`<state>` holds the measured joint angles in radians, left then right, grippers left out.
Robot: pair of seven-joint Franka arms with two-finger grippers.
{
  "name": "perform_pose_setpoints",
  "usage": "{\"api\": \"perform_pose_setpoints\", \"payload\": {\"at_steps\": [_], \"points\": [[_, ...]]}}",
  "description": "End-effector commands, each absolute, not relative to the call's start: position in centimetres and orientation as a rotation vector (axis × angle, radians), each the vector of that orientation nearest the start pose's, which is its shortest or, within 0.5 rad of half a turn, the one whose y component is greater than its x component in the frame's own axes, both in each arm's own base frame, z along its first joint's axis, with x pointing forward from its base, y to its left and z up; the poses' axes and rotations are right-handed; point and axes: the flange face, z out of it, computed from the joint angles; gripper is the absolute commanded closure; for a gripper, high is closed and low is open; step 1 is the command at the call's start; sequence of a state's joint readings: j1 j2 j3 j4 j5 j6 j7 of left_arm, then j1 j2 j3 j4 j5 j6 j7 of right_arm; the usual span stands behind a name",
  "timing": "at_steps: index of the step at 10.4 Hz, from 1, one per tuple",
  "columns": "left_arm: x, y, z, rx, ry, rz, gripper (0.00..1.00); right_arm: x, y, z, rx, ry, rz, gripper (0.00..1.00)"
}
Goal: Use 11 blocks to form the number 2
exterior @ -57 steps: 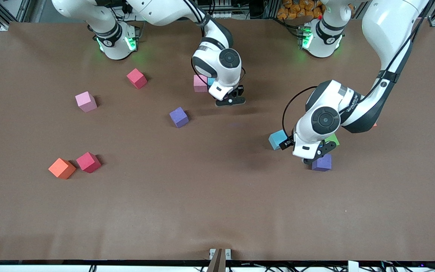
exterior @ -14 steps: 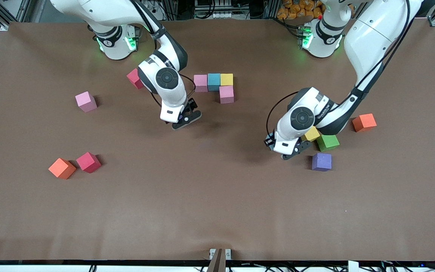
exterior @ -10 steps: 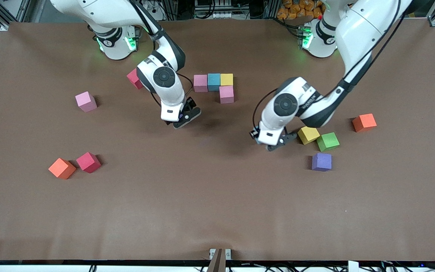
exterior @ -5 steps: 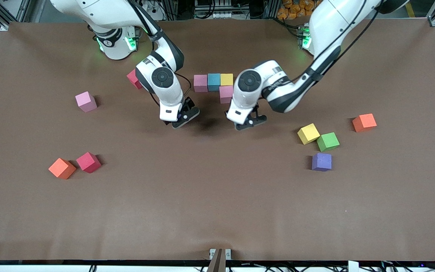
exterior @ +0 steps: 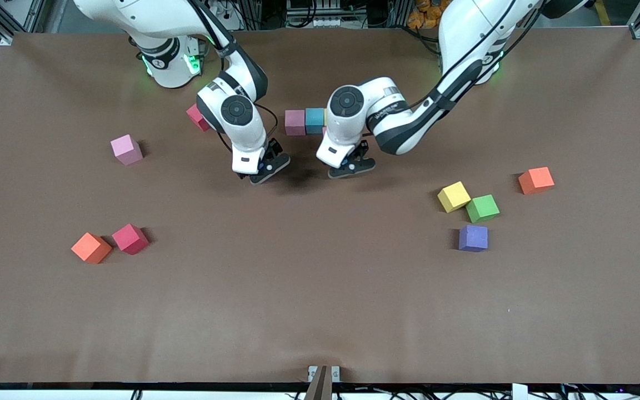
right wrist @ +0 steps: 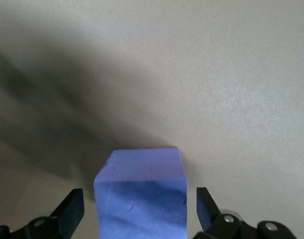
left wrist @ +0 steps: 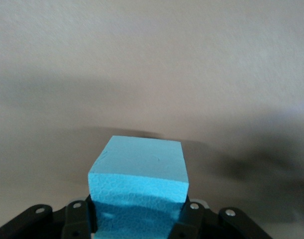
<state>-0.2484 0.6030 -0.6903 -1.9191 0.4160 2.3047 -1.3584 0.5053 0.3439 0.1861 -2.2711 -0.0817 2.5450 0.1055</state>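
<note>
- Mostly we see loose blocks toward the right arm's end of the table (exterior: 320,311): an orange block (exterior: 91,247) touching a red block (exterior: 130,238), and a pink block (exterior: 126,149) well apart.
- Another red block (exterior: 197,116) is half hidden by the right arm.
- The right gripper (exterior: 258,170) stands released, fingers (right wrist: 72,210) apart around a purple block (right wrist: 141,193) with gaps either side; the front view hides this block.
- The number 2 is barely begun: a pink cube (exterior: 295,122) and blue cube (exterior: 314,120) show, the rest covered by the left arm.
- The left gripper (exterior: 351,166) is clenched on a light blue block (left wrist: 138,191).
- Yellow (exterior: 454,196), green (exterior: 482,208), purple (exterior: 473,238) and orange (exterior: 536,180) cubes lie toward the left arm's end.
- Brown matte tabletop; metal framing at the corners.
</note>
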Motion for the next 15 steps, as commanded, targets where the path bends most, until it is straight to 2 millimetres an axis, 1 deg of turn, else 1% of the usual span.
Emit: {"api": "perform_pose_setpoints", "payload": {"at_steps": [1,2,3,4,5,6,7,8,9,11,13,15], "points": [[37.9,-49.1,22.7,-3.126,-0.221,0.033,0.68,39.4,33.2,21.1,-2.98,-1.03,0.084,0.0],[37.9,-49.2,22.0,-3.133,-0.175,0.007,0.69,39.4,33.3,21.1,-2.977,-1.029,0.073,0.0],[37.8,-49.3,21.7,-3.144,-0.17,0.008,0.69,39.4,33.4,20.9,-2.967,-1.031,0.045,0.47],[37.8,-49.3,21.5,-3.143,-0.173,0.013,0.69,39.4,33.4,20.7,-2.96,-1.026,0.019,0.87],[37.6,-49.4,21.1,-3.136,-0.225,0.026,0.69,39.4,33.3,20.8,-2.959,-1.026,0.015,1.0],[37.0,-49.6,20.6,-3.128,-0.255,0.034,0.69,39.5,33.3,21.2,-2.958,-1.028,0.005,1.0],[36.7,-49.8,20.6,-3.127,-0.253,0.036,0.69,39.9,33.1,22.2,-2.948,-1.055,-0.018,1.0],[36.6,-49.8,20.6,-3.125,-0.272,0.036,0.69,40.9,32.1,23.2,-2.935,-1.099,-0.034,1.0],[36.5,-49.8,20.2,-3.121,-0.276,0.045,0.69,42.1,30.7,23.9,-2.925,-1.136,-0.036,1.0],[36.1,-50.0,20.1,-3.119,-0.267,0.047,0.69,43.8,28.4,24.1,-2.899,-1.206,-0.041,1.0],[35.8,-50.1,19.9,-3.118,-0.259,0.053,0.69,45.8,25.3,24.2,-2.868,-1.284,-0.046,1.0],[35.6,-50.1,19.6,-3.115,-0.253,0.061,0.69,48.3,21.7,24.5,-2.822,-1.386,-0.058,1.0]]}}
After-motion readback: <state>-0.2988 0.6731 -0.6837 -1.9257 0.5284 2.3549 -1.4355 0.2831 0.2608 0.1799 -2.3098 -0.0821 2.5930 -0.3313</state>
